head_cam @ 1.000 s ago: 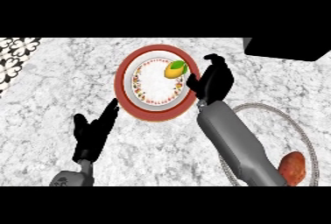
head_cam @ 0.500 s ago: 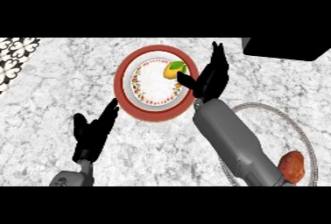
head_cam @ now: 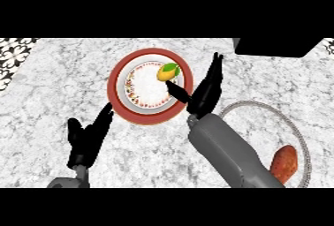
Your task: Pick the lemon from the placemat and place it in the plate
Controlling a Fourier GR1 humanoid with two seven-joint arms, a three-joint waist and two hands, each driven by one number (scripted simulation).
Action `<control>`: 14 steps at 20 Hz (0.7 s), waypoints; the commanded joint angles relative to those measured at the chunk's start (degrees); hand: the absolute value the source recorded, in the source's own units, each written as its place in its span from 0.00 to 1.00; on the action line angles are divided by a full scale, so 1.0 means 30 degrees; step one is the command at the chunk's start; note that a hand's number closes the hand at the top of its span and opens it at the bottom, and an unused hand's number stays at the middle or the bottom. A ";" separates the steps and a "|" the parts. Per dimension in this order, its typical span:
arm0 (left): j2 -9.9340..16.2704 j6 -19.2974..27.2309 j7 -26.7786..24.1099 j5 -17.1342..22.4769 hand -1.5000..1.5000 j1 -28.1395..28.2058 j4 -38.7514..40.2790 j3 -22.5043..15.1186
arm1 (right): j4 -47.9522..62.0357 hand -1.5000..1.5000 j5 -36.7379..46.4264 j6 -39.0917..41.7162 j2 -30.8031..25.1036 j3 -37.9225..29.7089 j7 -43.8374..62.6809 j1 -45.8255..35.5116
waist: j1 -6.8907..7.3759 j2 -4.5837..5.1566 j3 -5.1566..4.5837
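Observation:
A yellow lemon [head_cam: 165, 72] with a green leaf lies on the white centre of the red-rimmed plate [head_cam: 118, 84], toward its upper right. My right hand [head_cam: 205, 92] stands open just right of the plate, fingers straight and pointing up, thumb reaching toward the plate's right edge below the lemon, apart from it. My left hand [head_cam: 87, 139] rests open at the lower left, below the plate, holding nothing. The placemat [head_cam: 287, 118] shows as a round grey-rimmed mat at the right, partly behind my right forearm.
A brown-orange oblong item [head_cam: 284, 163] lies on the placemat at the lower right. A black block [head_cam: 274, 46] sits at the counter's top right. A patterned strip [head_cam: 14, 55] borders the top left corner. Marble counter surrounds the plate.
My right hand has uncurled beside the lemon, fingers straightened upward. The lemon stays on the plate. The left hand has not moved.

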 commanded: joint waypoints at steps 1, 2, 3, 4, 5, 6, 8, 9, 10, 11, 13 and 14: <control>0.0366 -0.0138 -0.0218 0.0311 0.50 0.0103 0.0605 0.0733 | -0.2514 0.00 -0.2151 -0.2743 0.0103 0.2821 -0.0047 0.1753 | -0.0626 -0.0082 -0.0076; -0.0117 0.0346 0.0347 0.0108 0.50 -0.0067 -0.0042 0.0348 | -0.3036 0.00 -0.2427 -0.2659 0.0103 0.3486 -0.0674 0.2218 | -0.0790 -0.0118 -0.0073; 0.0283 -0.0172 0.0063 0.0398 0.50 0.1395 -0.0601 0.0408 | -0.3475 0.00 -0.2341 -0.2804 0.0103 0.4250 -0.0772 0.2893 | -0.0810 -0.0180 -0.0082; 0.0573 -0.0367 0.0304 0.0710 0.50 0.1021 -0.0580 0.0857 | -0.3444 0.00 -0.2900 -0.2554 0.0103 0.4419 -0.0505 0.2247 | -0.0846 -0.0172 -0.0088; 0.0707 -0.0652 -0.0711 0.0739 0.50 0.0939 0.0474 0.1178 | -0.4605 0.00 -0.2768 -0.2286 0.0104 0.4957 -0.0873 0.3191 | -0.1070 -0.0196 -0.0097; 0.0329 -0.0423 0.0178 0.0717 0.50 0.0573 0.0364 0.0882 | -0.4600 0.00 -0.3397 -0.1951 0.0104 0.4846 -0.1254 0.2776 | -0.1090 -0.0176 -0.0092; 0.0337 -0.0356 -0.0014 0.0375 0.50 0.0455 0.0425 0.0769 | -0.4489 0.00 -0.2850 -0.2928 0.0105 0.6469 -0.0506 0.3305 | -0.1104 -0.0225 -0.0104; 0.0095 0.0155 -0.0192 0.0250 0.50 0.1122 0.0156 0.0832 | -0.6607 0.00 -0.2176 -0.1388 0.0105 0.5847 -0.1875 0.5805 | -0.1428 -0.0281 -0.0103; 0.0447 -0.0332 0.0669 0.0638 0.50 0.1631 -0.1298 0.0782 | -0.4841 0.00 -0.1779 -0.2113 0.0105 0.6358 -0.0420 0.4670 | -0.1206 -0.0282 -0.0108; 0.0319 -0.0041 0.0068 0.0353 0.50 0.0710 0.0404 0.1097 | -0.5983 0.00 -0.0842 -0.1741 0.0105 0.6704 -0.0927 0.6263 | -0.1417 -0.0301 -0.0116; -0.0126 0.0058 -0.0562 -0.0004 0.50 0.2065 -0.0483 0.0417 | -0.6740 0.00 -0.0541 -0.0251 0.0106 0.6269 -0.1260 0.6910 | -0.1390 -0.0296 -0.0112; -0.0019 0.0181 -0.0092 0.0017 0.50 0.0765 -0.0028 0.0766 | -0.6047 0.00 -0.0300 -0.0792 0.0107 0.6792 -0.0920 0.6870 | -0.1360 -0.0274 -0.0112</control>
